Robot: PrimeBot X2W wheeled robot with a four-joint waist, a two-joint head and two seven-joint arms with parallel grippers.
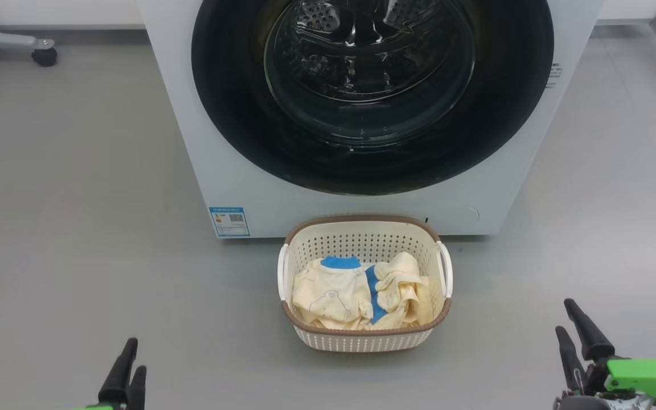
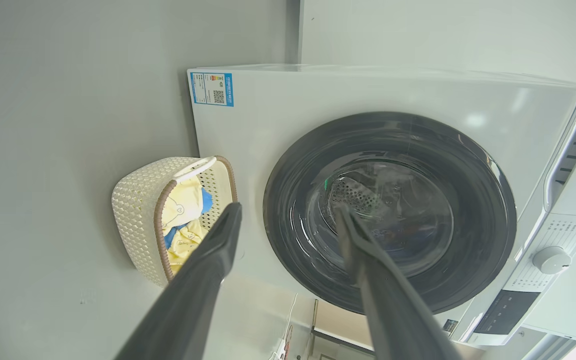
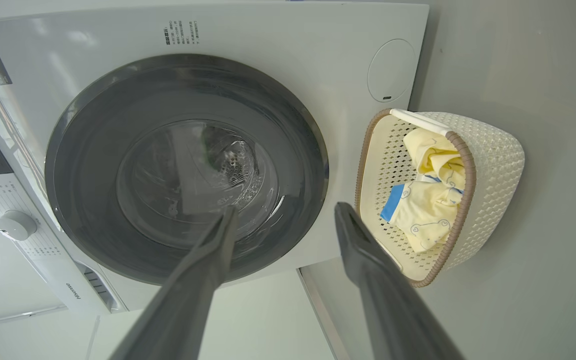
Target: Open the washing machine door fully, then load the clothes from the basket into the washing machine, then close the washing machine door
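Your grey floor (image 1: 77,228), white washing machine (image 1: 305,205), washing machine door (image 1: 231,114) shut, blue QR label (image 1: 229,221) low on its front, basket (image 1: 362,339) holding clothes (image 1: 333,296) just before it, your left hand (image 2: 288,206) and right hand (image 3: 284,207) released, empty.

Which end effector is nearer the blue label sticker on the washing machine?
Left. The left end effector is out in front of the blue label sticker, slightly to its left; the right end effector is far across, beyond the basket.

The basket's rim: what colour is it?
The basket has a brown, woven-look rim above cream perforated walls, clearest in the head view.
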